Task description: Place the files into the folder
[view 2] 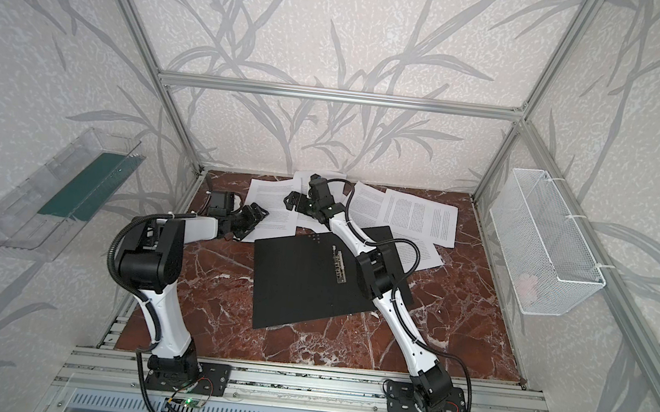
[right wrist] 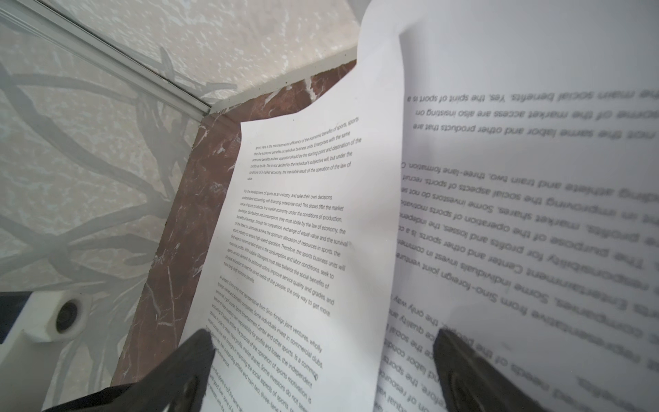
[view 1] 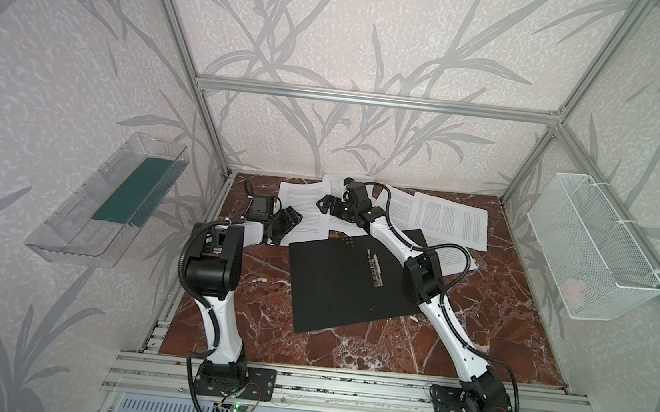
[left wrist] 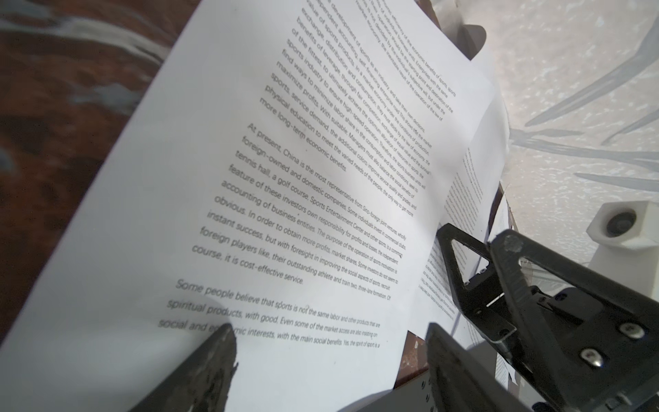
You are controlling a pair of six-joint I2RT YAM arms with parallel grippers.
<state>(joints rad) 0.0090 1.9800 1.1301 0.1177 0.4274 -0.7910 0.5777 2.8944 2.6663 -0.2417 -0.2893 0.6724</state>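
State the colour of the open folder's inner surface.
Black. The folder shows this best in a top view, where its whole inner face is exposed.

Leaf-print wallpaper [view 1: 380, 32], alu frame [view 1: 373, 99], red marble tabletop [view 1: 518, 310], clear tray [view 1: 66, 229], wire basket [view 1: 591, 251]

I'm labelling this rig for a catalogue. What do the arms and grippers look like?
The left arm and right arm have white links, black joint housings and black ribbed cables looping alongside. The left gripper and right gripper are black, with flat triangular cut-out fingers and silver screws.
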